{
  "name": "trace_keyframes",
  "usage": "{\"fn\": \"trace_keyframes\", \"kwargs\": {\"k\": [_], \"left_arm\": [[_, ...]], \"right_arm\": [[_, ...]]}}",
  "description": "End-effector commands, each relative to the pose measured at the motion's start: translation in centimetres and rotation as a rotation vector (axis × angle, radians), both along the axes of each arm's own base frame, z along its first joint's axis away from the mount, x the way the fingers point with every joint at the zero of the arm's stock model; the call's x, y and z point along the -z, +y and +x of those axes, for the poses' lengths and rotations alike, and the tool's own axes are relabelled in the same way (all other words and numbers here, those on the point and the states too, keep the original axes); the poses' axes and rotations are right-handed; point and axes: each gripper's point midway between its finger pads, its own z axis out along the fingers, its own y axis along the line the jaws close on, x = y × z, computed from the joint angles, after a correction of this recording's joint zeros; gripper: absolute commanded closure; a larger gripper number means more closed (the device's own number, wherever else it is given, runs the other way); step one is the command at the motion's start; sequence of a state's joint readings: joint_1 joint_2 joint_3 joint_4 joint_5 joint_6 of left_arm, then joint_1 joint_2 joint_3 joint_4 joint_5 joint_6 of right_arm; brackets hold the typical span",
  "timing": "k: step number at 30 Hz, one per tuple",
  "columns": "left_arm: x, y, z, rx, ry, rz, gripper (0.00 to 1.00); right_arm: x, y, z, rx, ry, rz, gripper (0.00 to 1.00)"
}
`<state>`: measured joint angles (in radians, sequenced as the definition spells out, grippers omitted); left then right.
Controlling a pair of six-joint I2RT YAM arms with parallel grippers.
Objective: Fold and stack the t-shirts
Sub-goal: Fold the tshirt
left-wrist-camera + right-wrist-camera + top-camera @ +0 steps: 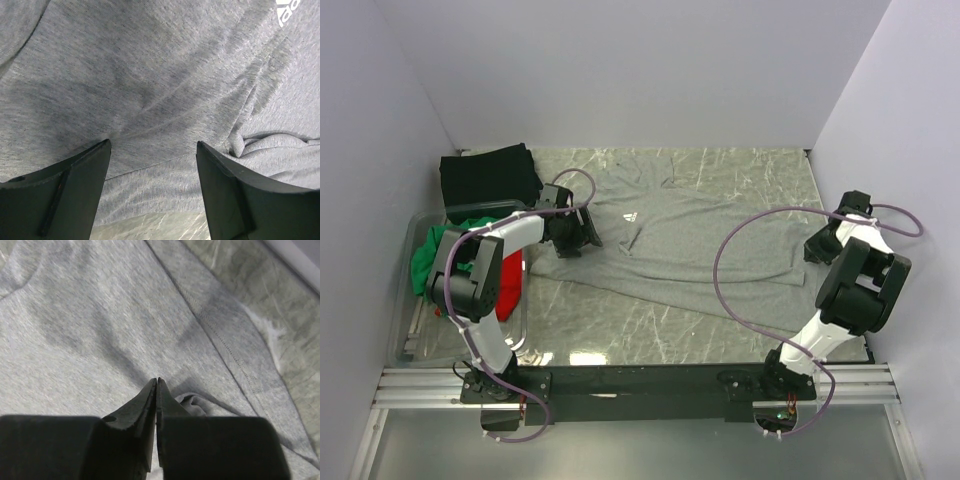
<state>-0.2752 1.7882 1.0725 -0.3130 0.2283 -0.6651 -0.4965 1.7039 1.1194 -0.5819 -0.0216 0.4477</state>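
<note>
Heather-grey t-shirt (720, 240) lies spread and creased across the marbled table (620, 325), white logo (630, 217) uppermost. Left gripper (153, 145) gapes wide over it, empty. Right gripper (157, 381) is pressed closed near the stitched edge; any pinch of cloth unconfirmed.

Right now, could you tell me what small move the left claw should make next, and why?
Probably lower the left claw and close on the grey t-shirt: its jaws stand open just over the shirt's near edge, gripping nothing.

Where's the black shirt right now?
Top view: the black shirt lies folded at the table's far left corner, just behind the clear bin and left of the grey shirt.
</note>
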Motion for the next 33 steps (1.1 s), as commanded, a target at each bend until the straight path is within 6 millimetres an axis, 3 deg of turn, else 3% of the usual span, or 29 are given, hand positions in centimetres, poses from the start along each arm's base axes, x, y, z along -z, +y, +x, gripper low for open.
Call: {"fn": "trace_keyframes", "kwargs": {"k": [1, 6, 12, 24, 33], "left_arm": [[3.3, 3.1, -1.6, -0.016, 0.101, 0.150, 0.23], [3.4, 2.8, -1.4, -0.013, 0.106, 0.137, 0.23], [3.6, 2.9, -1.8, -0.017, 0.115, 0.137, 0.23], [3.5, 2.6, -1.3, -0.016, 0.109, 0.132, 0.23], [3.6, 2.7, -1.7, -0.005, 0.113, 0.136, 0.23]], "right_arm": [[-0.6, 0.2, -0.5, -0.015, -0.026, -0.004, 0.89], [0.0, 0.6, -0.8, -0.017, -0.015, 0.011, 0.78], [0.5, 0.8, -1.4, -0.018, 0.003, 0.015, 0.73], [-2.5, -0.4, -2.6, -0.014, 0.009, -0.078, 0.67], [-0.2, 1.0, -4.2, 0.000, 0.056, -0.013, 0.66]]}}
